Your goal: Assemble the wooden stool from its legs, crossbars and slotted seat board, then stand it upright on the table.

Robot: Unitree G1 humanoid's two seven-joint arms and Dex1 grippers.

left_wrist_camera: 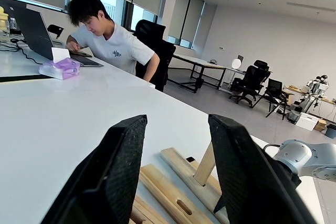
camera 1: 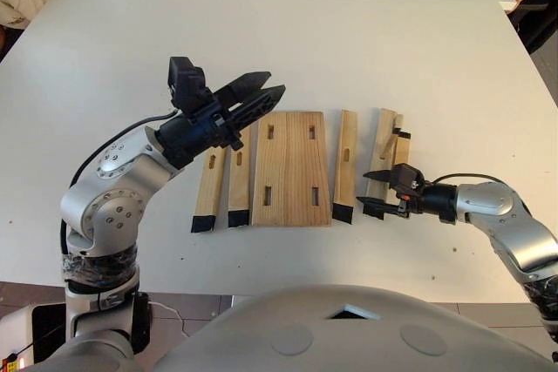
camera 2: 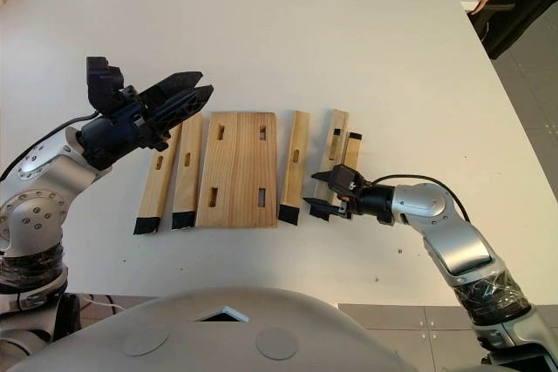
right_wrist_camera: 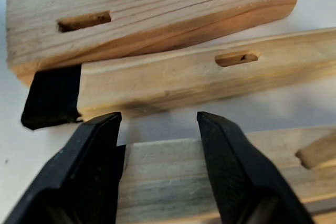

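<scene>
well, the parts lie flat on the table (camera 1: 453,67): the seat board (camera 1: 292,169) in the middle, two legs (camera 1: 240,172) just left of it, a third leg (camera 1: 345,163) just right of it, and a fourth leg (camera 1: 381,141) beyond that, with a crossbar (left_wrist_camera: 205,163) sticking up tilted out of it. the right gripper (camera 1: 366,193) sits low at the fourth leg's near end, jaws wide apart, one off the end and the other over the wood (gripping nothing). the left gripper (camera 1: 272,84) hangs raised over the left side of the parts, parted and empty too.
</scene>
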